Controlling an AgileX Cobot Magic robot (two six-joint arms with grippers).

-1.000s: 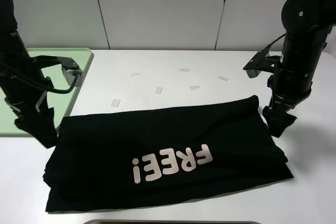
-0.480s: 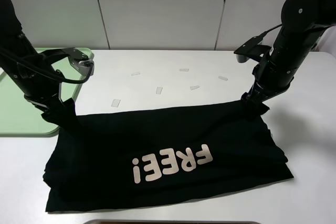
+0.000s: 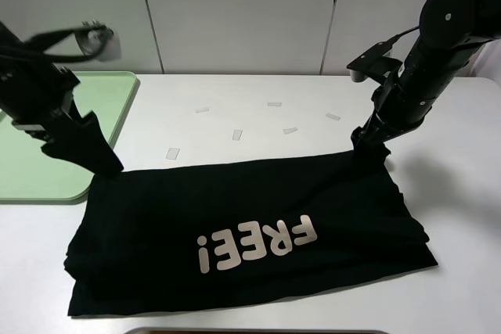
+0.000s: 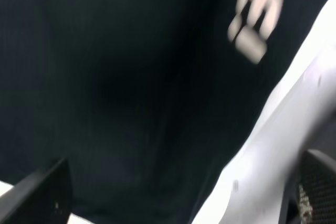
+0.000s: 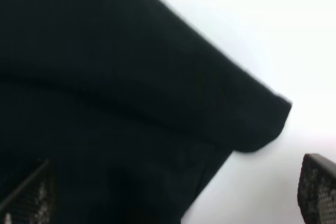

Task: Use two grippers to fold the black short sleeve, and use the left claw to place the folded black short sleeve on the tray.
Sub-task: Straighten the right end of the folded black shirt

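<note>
The black short sleeve (image 3: 235,217) is soft, limp and light, and likely sags when lifted. Grip its far-edge corners. There the left tool (image 3: 108,167) and right tool (image 3: 366,142) stand apart, unclamped.

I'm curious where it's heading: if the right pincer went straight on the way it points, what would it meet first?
Probably the black T-shirt: the right pincer slants down at its far right corner, which the wrist view shows between the open fingers. Under the cloth lies the white table. Depth is unclear.
</note>
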